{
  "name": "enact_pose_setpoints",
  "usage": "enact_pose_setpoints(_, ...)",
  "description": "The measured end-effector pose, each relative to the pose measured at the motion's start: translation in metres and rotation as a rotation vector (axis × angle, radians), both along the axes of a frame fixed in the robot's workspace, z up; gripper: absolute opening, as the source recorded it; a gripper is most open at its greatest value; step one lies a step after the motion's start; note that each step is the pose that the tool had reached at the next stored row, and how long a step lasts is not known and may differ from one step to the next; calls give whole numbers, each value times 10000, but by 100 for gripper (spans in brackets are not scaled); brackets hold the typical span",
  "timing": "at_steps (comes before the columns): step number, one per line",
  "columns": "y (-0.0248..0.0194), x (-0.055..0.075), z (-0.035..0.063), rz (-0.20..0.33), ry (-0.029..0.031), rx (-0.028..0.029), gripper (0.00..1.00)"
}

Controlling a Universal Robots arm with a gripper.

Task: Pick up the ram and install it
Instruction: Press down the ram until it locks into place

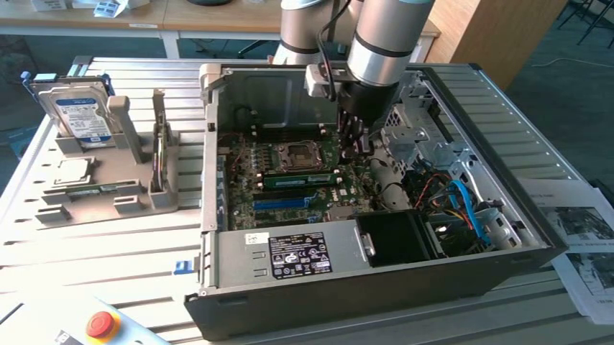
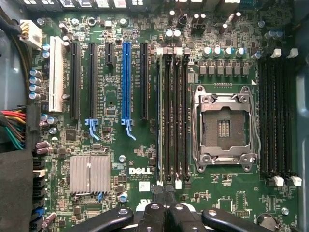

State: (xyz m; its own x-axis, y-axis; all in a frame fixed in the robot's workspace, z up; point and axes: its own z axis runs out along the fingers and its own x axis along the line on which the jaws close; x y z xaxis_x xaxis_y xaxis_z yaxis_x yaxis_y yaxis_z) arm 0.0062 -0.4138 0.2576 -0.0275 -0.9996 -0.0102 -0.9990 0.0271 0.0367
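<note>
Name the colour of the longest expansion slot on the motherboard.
Blue; the slot shows best in the wrist view.

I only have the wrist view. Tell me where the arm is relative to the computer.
Observer: It reaches down into the open black computer case, pincer low over the green motherboard.
Operator: Report what's outside the case.
Observer: A silver hard drive with a blue-white label stands upright in a grey holder, at the exterior view's left.
Operator: Name anything in front.
Observer: A red stop button, toward the exterior view's left.
</note>
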Motion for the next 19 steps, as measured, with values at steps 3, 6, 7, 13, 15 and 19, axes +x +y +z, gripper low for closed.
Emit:
enact_pose_setpoints(3,0,-2,-24,0,-2,-1,10)
enact_pose_setpoints(6,0,-4,-48,0,-4,-1,10)
enact_pose_setpoints(7,0,-5,-56,-1,-4,-1,10)
enact_pose_setpoints(13,0,-17,-105,-1,-11,-1,10)
enact_pose_setpoints(15,0,-22,-119,0,-13,-2,10)
enact_pose_setpoints(19,0,-33,-148,-1,-16,-1,10)
